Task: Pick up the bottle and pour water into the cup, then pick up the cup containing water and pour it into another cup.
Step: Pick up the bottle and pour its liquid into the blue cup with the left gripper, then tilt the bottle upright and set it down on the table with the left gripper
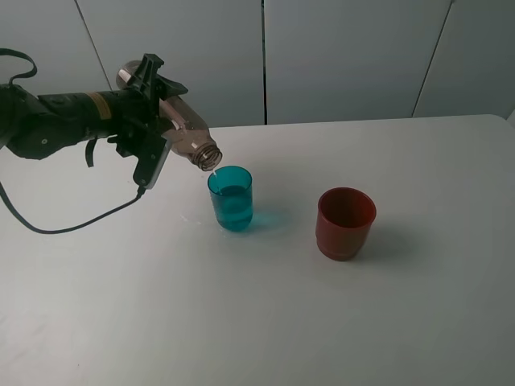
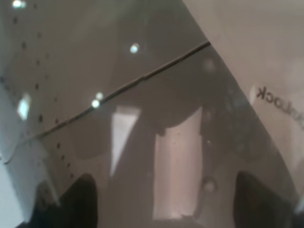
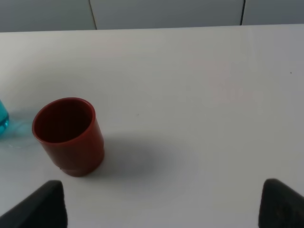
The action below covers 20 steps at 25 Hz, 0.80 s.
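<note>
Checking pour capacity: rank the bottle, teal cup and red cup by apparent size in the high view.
1. bottle, longest, though partly hidden by the left gripper
2. red cup, wider
3. teal cup, slimmer; the cups' heights look alike

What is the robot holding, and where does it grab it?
The left gripper holds the bottle around its body, mouth tipped over the cup. The right gripper is open and holds nothing.

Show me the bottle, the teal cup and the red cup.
bottle [image 1: 187,135]: exterior high view, shoulder by the neck.
teal cup [image 1: 232,206]: exterior high view, side wall.
red cup [image 1: 344,230]: exterior high view, side wall.
</note>
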### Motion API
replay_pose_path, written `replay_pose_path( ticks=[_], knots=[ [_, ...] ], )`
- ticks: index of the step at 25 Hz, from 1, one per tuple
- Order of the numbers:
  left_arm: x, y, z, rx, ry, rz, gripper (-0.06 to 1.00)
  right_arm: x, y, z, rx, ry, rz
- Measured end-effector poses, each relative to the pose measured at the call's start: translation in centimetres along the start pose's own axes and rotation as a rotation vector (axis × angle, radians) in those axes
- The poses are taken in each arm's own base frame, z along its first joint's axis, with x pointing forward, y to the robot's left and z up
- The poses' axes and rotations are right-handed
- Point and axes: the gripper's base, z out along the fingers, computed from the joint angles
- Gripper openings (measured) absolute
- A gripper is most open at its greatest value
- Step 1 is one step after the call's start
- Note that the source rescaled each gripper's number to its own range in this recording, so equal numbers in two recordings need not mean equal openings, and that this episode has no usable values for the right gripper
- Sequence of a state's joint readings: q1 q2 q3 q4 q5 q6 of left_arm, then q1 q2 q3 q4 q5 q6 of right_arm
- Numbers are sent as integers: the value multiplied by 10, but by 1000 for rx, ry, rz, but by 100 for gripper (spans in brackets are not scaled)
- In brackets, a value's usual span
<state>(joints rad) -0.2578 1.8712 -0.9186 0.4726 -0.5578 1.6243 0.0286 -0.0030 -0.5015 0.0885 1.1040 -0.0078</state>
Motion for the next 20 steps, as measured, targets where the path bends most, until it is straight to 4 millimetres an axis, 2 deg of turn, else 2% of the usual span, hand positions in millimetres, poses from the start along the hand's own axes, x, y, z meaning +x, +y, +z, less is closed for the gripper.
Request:
replay_pose_path(
  ticks=[5,8,17,20],
  knots=[
    [0,0,0,0,0,-41,1,0,0,0,0,0,0],
    [0,0,0,0,0,-139,1,0,0,0,0,0,0],
    [-3,0,-1,-27,-23,-722,1,0,0,0,0,0,0],
    [-7,-5,-6,-43,-37,-945,0,0,0,0,0,0,0]
  ],
)
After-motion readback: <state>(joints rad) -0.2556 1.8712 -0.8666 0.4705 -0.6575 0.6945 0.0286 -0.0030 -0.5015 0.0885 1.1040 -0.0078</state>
